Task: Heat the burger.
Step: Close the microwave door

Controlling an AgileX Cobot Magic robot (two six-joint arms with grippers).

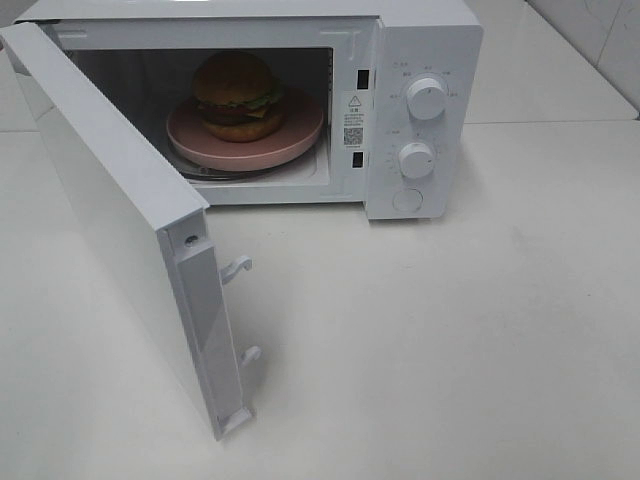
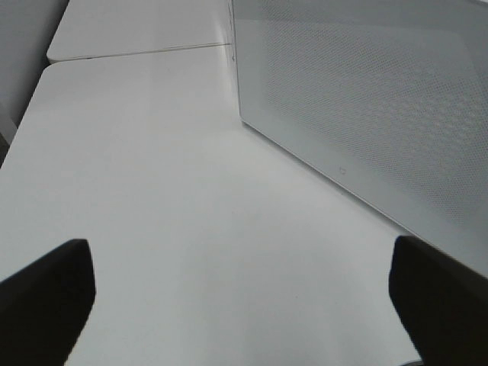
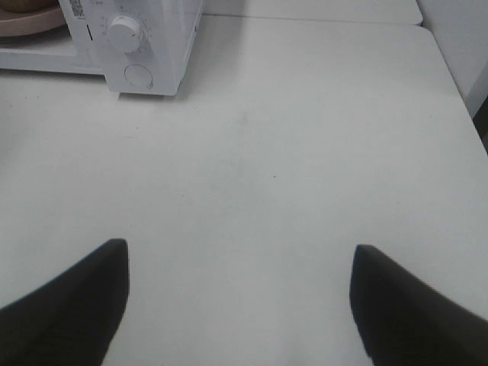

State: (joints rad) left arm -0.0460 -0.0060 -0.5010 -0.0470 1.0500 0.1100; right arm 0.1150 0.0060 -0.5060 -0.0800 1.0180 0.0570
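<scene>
The burger (image 1: 238, 97) sits on a round pink plate (image 1: 300, 130) inside the white microwave (image 1: 420, 30), whose door (image 1: 110, 210) stands wide open to the left. Neither arm shows in the exterior high view. My left gripper (image 2: 242, 301) is open above bare table, with the outer face of the microwave door (image 2: 366, 114) close ahead of it. My right gripper (image 3: 240, 301) is open over bare table too, some way in front of the microwave's control panel (image 3: 133, 46). Nothing is between either pair of fingers.
Two white dials (image 1: 427, 98) (image 1: 416, 160) and a round button (image 1: 407, 200) sit on the panel. Two latch hooks (image 1: 237, 268) stick out of the door's edge. The white table (image 1: 450, 330) stretches in front; a table seam (image 2: 137, 53) runs behind the door.
</scene>
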